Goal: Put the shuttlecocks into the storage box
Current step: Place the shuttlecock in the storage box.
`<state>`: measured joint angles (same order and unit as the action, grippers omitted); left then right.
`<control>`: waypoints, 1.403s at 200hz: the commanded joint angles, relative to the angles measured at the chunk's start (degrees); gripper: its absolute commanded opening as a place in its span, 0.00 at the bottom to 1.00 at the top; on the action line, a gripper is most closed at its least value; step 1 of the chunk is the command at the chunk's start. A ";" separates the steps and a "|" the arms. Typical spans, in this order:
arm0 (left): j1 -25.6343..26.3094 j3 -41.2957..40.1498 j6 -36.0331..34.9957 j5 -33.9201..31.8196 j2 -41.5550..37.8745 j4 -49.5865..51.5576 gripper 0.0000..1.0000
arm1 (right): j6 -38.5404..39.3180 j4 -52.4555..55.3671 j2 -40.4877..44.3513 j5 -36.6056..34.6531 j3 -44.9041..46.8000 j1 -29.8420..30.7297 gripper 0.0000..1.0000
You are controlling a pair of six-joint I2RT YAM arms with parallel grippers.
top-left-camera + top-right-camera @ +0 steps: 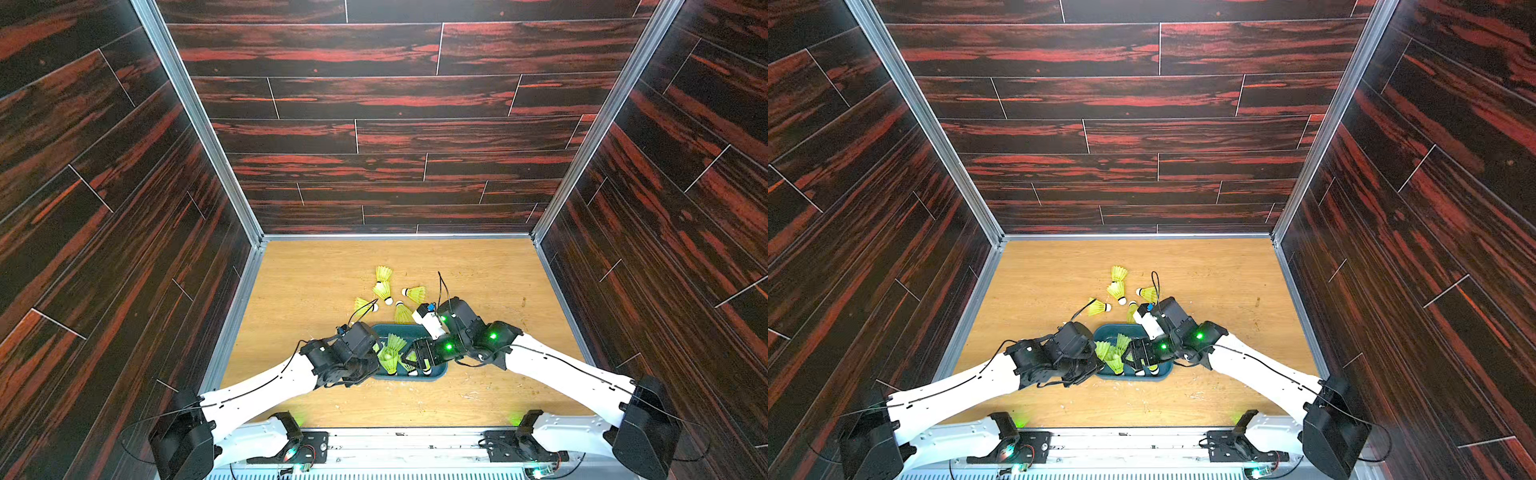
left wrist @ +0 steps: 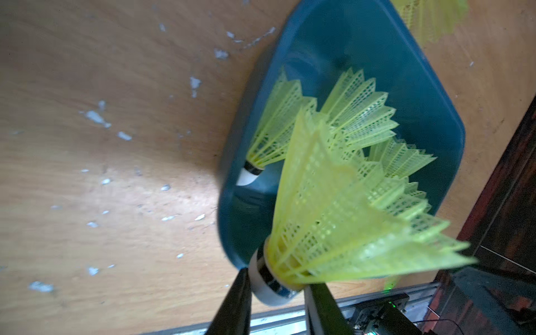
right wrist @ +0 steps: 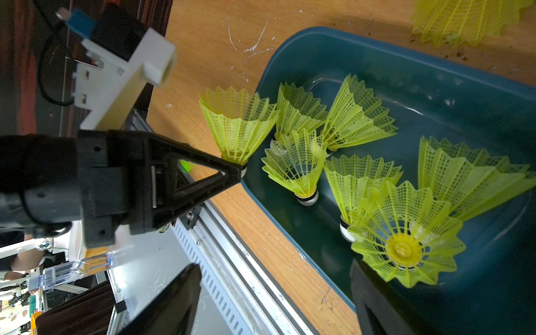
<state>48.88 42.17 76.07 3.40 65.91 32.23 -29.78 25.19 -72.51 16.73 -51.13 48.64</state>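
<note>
My left gripper (image 2: pixel 275 287) is shut on the white tip of a neon yellow-green shuttlecock (image 2: pixel 342 220), which it holds skirt up over the near left edge of the dark teal storage box (image 2: pixel 420 95). The right wrist view shows the same held shuttlecock (image 3: pixel 237 124) beside the box rim (image 3: pixel 362 37). Several shuttlecocks (image 3: pixel 295 162) stand or lie inside the box. My right gripper (image 3: pixel 275 293) is open over the box's near right side, with nothing between its fingers. In both top views, several more shuttlecocks (image 1: pixel 383 292) (image 1: pixel 1118 291) lie on the wooden table behind the box (image 1: pixel 409 330).
A metal rail (image 1: pixel 395 432) runs along the table's front edge, close to the box. Dark wood-patterned walls (image 1: pixel 124 249) enclose the table on three sides. The two arms almost meet over the box (image 1: pixel 1113 330).
</note>
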 commanded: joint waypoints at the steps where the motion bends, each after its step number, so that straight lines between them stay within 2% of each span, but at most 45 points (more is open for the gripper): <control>1: 0.25 -0.07 -0.30 -0.68 -1.18 1.57 0.31 | 0.16 -0.14 0.44 -0.30 0.29 0.33 0.85; 28: 0.29 0.17 -0.41 -0.74 -0.56 1.26 0.36 | 0.03 -0.05 0.61 -0.47 0.25 0.32 0.85; 85: 0.36 -0.12 -0.43 -0.67 -0.40 1.26 0.36 | -0.45 -0.10 1.17 -0.32 0.88 0.31 0.85; 134: 0.49 -0.03 -0.58 -0.50 -0.17 1.24 0.52 | -0.45 -0.16 1.32 -0.30 1.04 0.32 0.85; 149: 0.42 0.32 -0.61 -0.88 -0.43 1.24 0.51 | -0.54 -0.18 1.41 -0.32 1.12 0.38 0.85; 199: 0.53 2.19 -0.73 -2.58 -2.60 4.39 0.37 | -0.63 -0.14 1.93 -0.43 1.56 0.36 0.85; 223: 0.43 1.92 0.01 -3.03 -3.57 4.22 0.35 | -0.04 0.23 1.44 -1.18 1.09 0.40 0.84; 252: 0.52 2.38 0.69 -3.94 -4.03 2.63 0.30 | 2.10 4.30 -1.59 -6.80 -1.60 3.08 0.70; 280: 0.45 3.36 -0.46 -4.80 -2.54 1.25 0.30 | 1.77 6.94 -5.14 -12.98 -4.61 7.54 0.65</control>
<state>49.19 43.22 76.55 0.75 62.94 34.11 -28.67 28.36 -74.87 10.00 -52.58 53.23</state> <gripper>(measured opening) 0.299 0.676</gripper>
